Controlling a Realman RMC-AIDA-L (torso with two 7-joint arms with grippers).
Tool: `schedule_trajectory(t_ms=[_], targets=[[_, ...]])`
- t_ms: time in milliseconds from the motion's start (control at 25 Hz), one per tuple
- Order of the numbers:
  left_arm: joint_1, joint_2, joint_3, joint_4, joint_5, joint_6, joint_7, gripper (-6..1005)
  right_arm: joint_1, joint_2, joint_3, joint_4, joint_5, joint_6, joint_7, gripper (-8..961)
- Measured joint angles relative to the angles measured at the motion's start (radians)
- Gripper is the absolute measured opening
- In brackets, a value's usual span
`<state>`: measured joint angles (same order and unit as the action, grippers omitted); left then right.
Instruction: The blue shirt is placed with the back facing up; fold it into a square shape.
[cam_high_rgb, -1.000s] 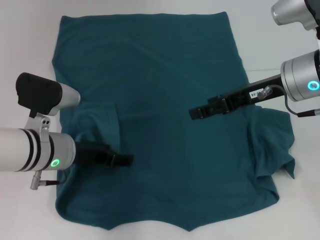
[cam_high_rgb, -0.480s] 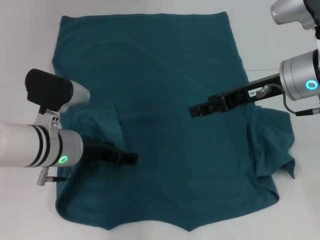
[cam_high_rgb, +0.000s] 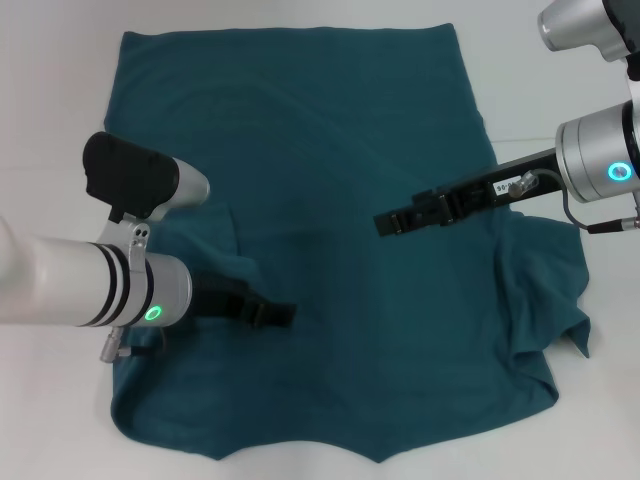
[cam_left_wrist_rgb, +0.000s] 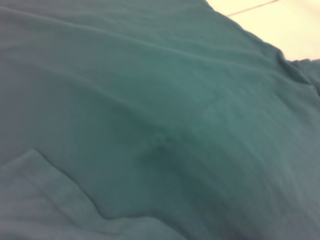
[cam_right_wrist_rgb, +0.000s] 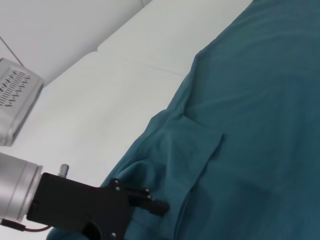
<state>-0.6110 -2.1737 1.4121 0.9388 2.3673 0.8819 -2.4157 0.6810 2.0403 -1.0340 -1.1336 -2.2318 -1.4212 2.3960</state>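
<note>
Left sleeve in, both grippers hovering over the cloth before the next fold.

The blue shirt (cam_high_rgb: 330, 200) lies spread on the white worktop (cam_high_rgb: 50, 120), back up, its left sleeve turned inward just beside the left gripper (cam_high_rgb: 283, 315) and rumpled folds behind the right gripper (cam_high_rgb: 385, 224). Neither gripper holds cloth; whether their fingers are wide or narrow I cannot tell. Judged next: each must reach an edge and pinch it.

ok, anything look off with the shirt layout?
The shirt lies mostly flat, but its right sleeve is bunched and rumpled at the edge, while the left sleeve is folded flat inward. Nothing torn or spilled.
</note>
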Motion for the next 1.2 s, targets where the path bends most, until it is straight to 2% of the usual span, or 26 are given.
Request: schedule_trajectory(t_ms=[480, 600, 720, 840, 960, 1080, 1200], targets=[[-0.059, -0.001, 0.001, -0.082, -0.012, -0.021, 0.003, 803, -0.002, -0.003, 0.028, -0.009, 0.000, -0.007, -0.007, 841], [-0.043, 0.001, -0.002, -0.053, -0.043, -0.013, 0.018, 803, -0.005, -0.005, 0.029, -0.009, 0.000, -0.007, -0.009, 841], [0.006, 0.002, -0.027, 0.031, -0.083, 0.031, 0.058, 803, -0.012, -0.010, 0.049, -0.015, 0.000, -0.015, -0.008, 840], [0.088, 0.001, -0.104, 0.172, -0.154, 0.129, 0.137, 803, -0.025, -0.018, 0.091, -0.035, -0.009, -0.040, 0.002, 839], [0.141, 0.001, -0.245, 0.266, -0.273, 0.312, 0.268, 803, -0.038, -0.024, 0.148, -0.070, -0.069, -0.093, 0.025, 838], [0.149, 0.009, -0.415, 0.274, -0.368, 0.527, 0.389, 802, -0.047, -0.026, 0.185, -0.115, -0.170, -0.160, 0.069, 836], [0.149, 0.010, -0.538, 0.264, -0.413, 0.674, 0.463, 799, -0.060, -0.028, 0.200, -0.188, -0.312, -0.251, 0.132, 835]])
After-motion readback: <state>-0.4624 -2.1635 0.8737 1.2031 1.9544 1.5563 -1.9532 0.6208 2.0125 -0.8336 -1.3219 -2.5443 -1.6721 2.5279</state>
